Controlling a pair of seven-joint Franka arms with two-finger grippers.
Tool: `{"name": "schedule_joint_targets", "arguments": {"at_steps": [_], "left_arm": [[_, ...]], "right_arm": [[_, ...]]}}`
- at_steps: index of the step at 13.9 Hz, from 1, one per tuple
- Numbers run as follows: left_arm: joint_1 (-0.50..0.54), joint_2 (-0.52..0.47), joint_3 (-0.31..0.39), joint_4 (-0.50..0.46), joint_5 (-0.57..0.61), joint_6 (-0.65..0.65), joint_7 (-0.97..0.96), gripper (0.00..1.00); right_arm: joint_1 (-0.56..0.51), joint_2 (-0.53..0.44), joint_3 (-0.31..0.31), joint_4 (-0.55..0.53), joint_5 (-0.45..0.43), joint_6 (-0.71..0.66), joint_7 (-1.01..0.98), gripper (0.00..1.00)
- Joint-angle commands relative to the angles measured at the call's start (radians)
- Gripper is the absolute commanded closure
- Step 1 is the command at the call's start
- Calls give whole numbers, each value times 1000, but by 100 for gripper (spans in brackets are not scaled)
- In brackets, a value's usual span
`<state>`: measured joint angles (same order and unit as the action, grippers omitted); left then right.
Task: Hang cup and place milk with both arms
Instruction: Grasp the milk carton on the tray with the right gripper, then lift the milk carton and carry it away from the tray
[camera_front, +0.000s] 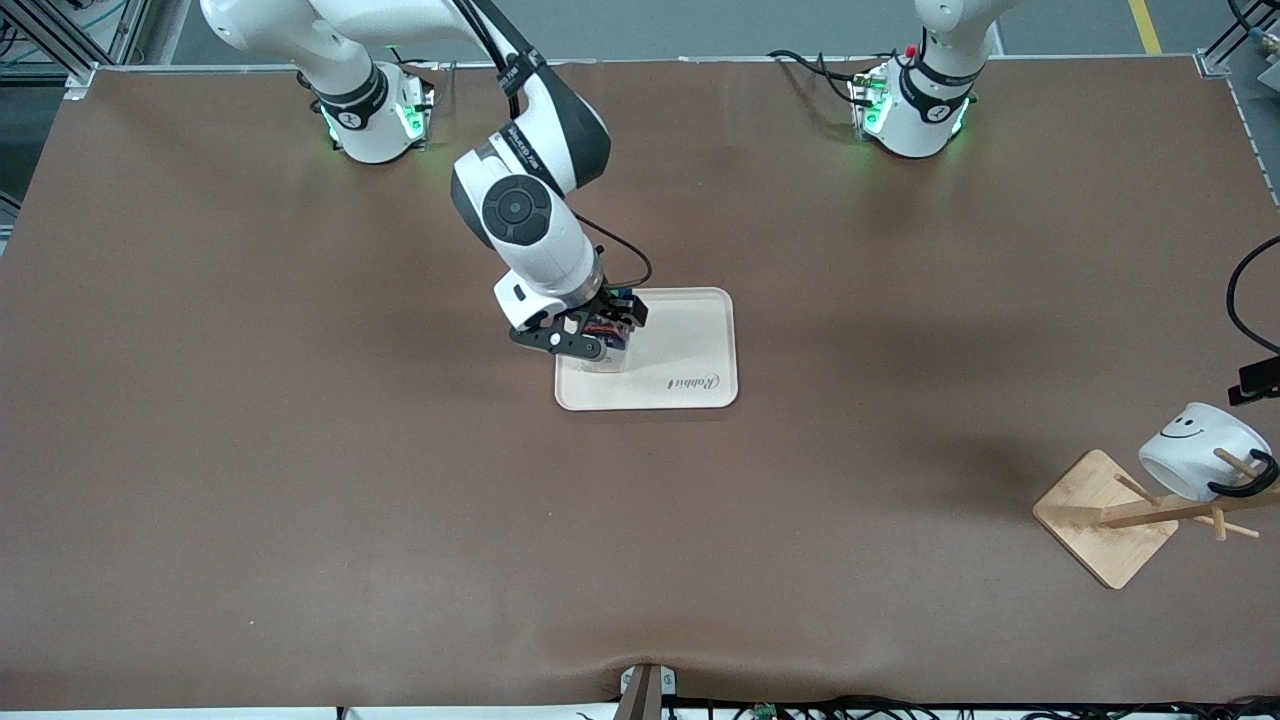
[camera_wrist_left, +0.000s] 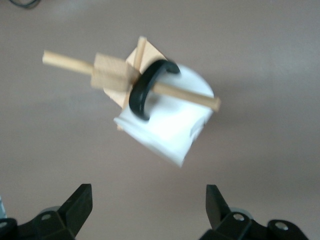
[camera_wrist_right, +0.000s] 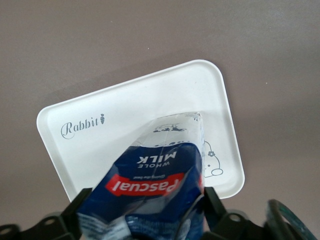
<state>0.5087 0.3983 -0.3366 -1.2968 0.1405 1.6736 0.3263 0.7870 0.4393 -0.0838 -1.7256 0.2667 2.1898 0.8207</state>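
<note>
The white smiley cup (camera_front: 1195, 450) hangs by its black handle (camera_wrist_left: 142, 92) on a peg of the wooden rack (camera_front: 1105, 515), near the left arm's end of the table. In the left wrist view the cup (camera_wrist_left: 170, 130) shows below my left gripper (camera_wrist_left: 147, 195), which is open, empty and apart from it. My right gripper (camera_front: 590, 335) is open around the dark-blue milk carton (camera_front: 608, 350). The carton stands upright, with its pale base at the white tray (camera_front: 690, 350). In the right wrist view the carton (camera_wrist_right: 150, 185) sits between the gripper's fingers (camera_wrist_right: 146, 200).
The tray, printed "Rabbit", lies mid-table; the milk is at its corner toward the right arm's end. The rack's square base (camera_front: 1090, 500) stands near the table edge. Black cables (camera_front: 1245, 300) hang beside it. Brown tabletop lies open all around.
</note>
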Motion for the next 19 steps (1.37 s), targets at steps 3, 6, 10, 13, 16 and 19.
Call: {"name": "schedule_joint_targets", "arguments": {"at_steps": [3, 6, 10, 13, 16, 19], "left_arm": [[2, -108, -41, -56, -15, -184, -182, 0], [4, -165, -65, -52, -42, -293, -245, 0], [-9, -168, -71, -45, -68, -298, -219, 0], [-32, -154, -87, -32, -61, -279, -220, 0], [-115, -161, -32, -38, -52, -204, -242, 0], [-313, -200, 218, -53, -125, -201, -240, 0]], "right_arm": [[8, -14, -11, 1, -20, -31, 75, 100], [-2, -40, -11, 108, -18, -231, 207, 100], [-93, -43, -17, 277, -26, -596, 195, 100], [-198, -108, -30, 241, -108, -604, 146, 100], [-334, -119, -31, 230, -133, -657, -41, 100], [-496, -151, -31, 154, -162, -663, -304, 100]]}}
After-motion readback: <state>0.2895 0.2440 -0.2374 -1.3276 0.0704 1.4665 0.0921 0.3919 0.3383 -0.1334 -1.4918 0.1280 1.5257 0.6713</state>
